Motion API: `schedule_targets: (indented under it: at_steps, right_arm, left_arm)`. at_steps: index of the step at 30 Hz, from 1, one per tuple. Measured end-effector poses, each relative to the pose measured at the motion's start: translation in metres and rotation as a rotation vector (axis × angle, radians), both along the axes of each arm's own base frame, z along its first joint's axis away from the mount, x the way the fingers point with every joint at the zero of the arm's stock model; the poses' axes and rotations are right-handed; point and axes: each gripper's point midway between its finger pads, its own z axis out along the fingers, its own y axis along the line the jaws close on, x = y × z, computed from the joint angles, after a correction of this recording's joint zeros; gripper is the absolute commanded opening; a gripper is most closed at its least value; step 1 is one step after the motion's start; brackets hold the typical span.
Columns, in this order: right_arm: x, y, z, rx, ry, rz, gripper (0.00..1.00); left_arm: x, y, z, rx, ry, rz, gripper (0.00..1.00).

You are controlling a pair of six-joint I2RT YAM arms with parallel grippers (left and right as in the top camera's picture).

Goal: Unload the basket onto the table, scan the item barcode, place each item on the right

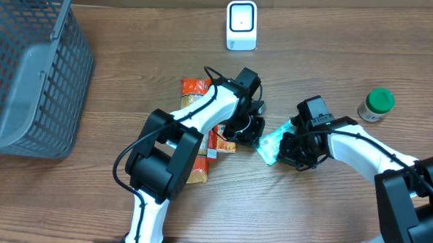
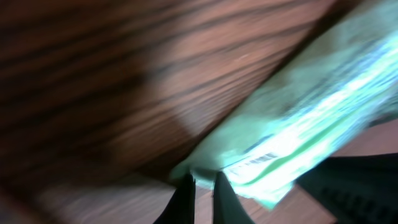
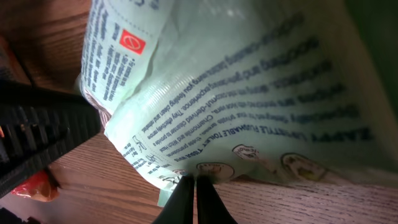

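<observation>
While pinched endwise by left pincer (image 1: pixel 255 133) and right pincer (image 1: pixel 286 146), the packet (image 1: pixel 272 144) was held crosswise. The scanner (image 1: pixel 241 25) was seen well beyond, nearer the left.

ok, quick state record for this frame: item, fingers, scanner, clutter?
item: pale green plastic wipes packet, between the two arms
left fingers: shut on its corner
right fingers: shut on its lower edge
barcode: blurred stripes near left fingers
scanner: white box-shaped scanner, top of overhead view, apart from packet
clutter: grey mesh plastic basket, orange snack packets, green-lidded jar

White arms (image 1: pixel 358 147) — black joints (image 1: pixel 163 163), black cables (image 1: pixel 116 167)
</observation>
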Motion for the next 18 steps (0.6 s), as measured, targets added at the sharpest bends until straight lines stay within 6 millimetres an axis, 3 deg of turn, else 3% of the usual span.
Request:
schedule_targets:
  at_steps: [4, 7, 12, 15, 18]
  right_arm:
    - [0.000, 0.000, 0.000, 0.000, -0.001, 0.000, 0.04]
    - [0.000, 0.000, 0.000, 0.000, 0.000, -0.001, 0.05]
    - [-0.005, 0.003, 0.003, 0.019, 0.018, 0.029, 0.22]
    - [-0.004, 0.005, 0.014, 0.030, 0.022, 0.061, 0.34]
    - [0.004, 0.006, 0.037, 0.029, 0.007, 0.089, 0.47]
  left_arm:
    - [0.011, 0.019, 0.004, 0.106, -0.037, 0.024, 0.04]
    - [0.024, 0.022, 0.020, 0.127, -0.097, 0.042, 0.04]
    - [0.037, 0.014, 0.058, 0.090, -0.187, 0.058, 0.04]
    - [0.030, 0.012, 0.063, 0.082, -0.172, 0.050, 0.04]
    - [0.024, 0.011, 0.063, 0.086, -0.153, 0.045, 0.04]
